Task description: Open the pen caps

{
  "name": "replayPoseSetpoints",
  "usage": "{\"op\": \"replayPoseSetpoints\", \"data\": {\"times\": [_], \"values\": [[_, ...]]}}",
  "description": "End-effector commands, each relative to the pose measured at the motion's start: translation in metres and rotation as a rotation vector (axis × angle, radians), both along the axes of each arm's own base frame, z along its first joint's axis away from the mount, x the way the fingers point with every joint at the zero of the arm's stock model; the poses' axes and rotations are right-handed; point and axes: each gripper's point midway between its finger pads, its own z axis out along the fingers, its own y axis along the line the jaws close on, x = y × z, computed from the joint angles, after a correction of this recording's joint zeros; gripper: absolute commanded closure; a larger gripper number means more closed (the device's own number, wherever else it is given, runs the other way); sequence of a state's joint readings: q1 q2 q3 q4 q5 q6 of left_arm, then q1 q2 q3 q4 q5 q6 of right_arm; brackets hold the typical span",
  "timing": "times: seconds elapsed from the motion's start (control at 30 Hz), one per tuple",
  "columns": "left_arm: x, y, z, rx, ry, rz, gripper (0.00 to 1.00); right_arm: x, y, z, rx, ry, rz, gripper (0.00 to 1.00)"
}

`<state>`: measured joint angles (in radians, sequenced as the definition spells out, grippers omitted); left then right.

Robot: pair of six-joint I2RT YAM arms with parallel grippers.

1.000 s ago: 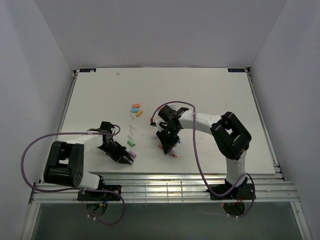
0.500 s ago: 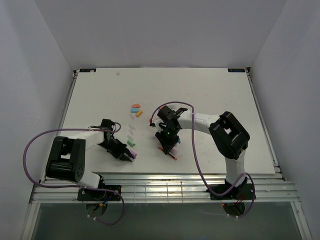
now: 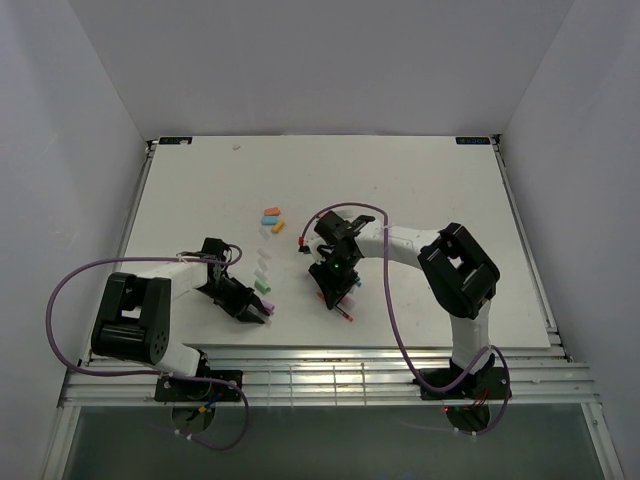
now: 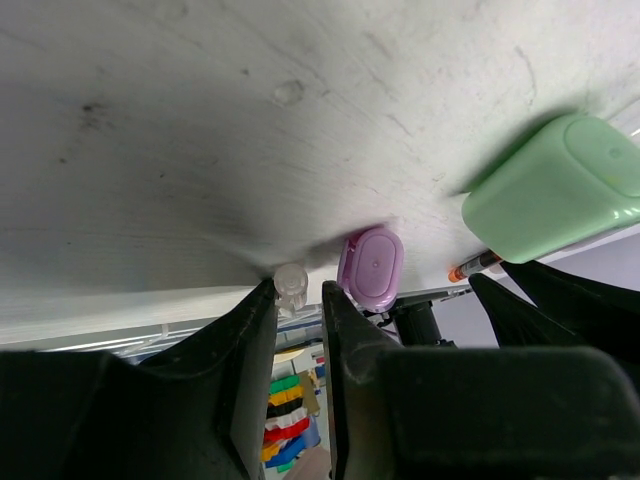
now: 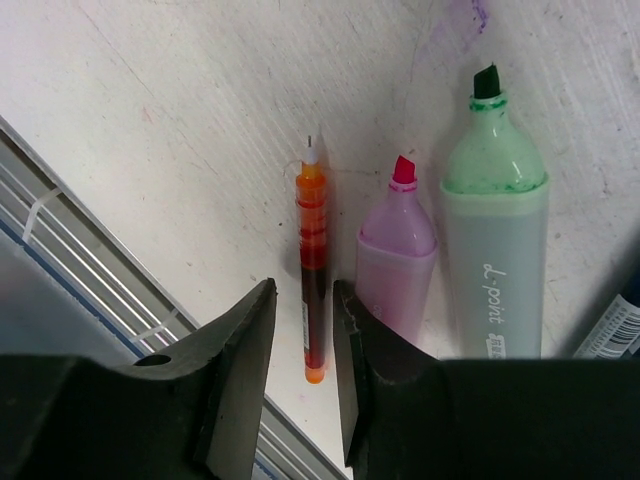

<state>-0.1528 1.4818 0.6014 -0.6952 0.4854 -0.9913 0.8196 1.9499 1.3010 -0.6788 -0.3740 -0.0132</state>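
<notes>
left gripper (image 4: 299, 292) is showing only a narrow gap between its jaws. a small clear cap (image 4: 290, 284) is sitting right at the fingertips, against one finger with a sliver of space to the other, so i am reading it as not pinched. the purple cap (image 4: 371, 268) is lying just beside it and the green cap (image 4: 555, 190) farther off, both on the white table (image 4: 200, 120).

right gripper (image 5: 304, 288) is also standing narrowly apart, straddling the rear of the uncapped orange pen (image 5: 312, 260) without clamping it. the pink highlighter (image 5: 395, 250) and green highlighter (image 5: 495, 230) are lying alongside, tips bare.
</notes>
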Motion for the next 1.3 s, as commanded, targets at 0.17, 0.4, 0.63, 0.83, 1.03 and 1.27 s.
{"op": "replayPoseSetpoints", "data": {"times": [0.17, 0.4, 0.63, 0.83, 1.03, 1.27], "values": [[0.008, 0.01, -0.002, 0.068, -0.069, -0.001, 0.63, 0.015, 0.002, 0.011, 0.009, -0.089, 0.0, 0.63], [0.009, 0.012, 0.018, 0.076, -0.119, 0.011, 0.5, 0.018, 0.006, 0.033, 0.045, -0.119, -0.018, 0.63], [0.023, 0.009, 0.051, 0.056, -0.206, 0.011, 0.49, 0.019, 0.007, 0.061, 0.08, -0.147, -0.049, 0.62], [0.026, 0.003, 0.074, 0.01, -0.255, 0.028, 0.46, 0.018, -0.006, 0.084, 0.068, -0.199, -0.097, 0.62], [0.036, -0.003, 0.097, -0.033, -0.342, -0.004, 0.43, 0.006, -0.03, 0.087, 0.032, -0.214, -0.177, 0.52], [0.059, -0.011, 0.114, -0.071, -0.449, -0.084, 0.39, -0.019, -0.066, 0.074, -0.038, -0.195, -0.314, 0.1]]}}
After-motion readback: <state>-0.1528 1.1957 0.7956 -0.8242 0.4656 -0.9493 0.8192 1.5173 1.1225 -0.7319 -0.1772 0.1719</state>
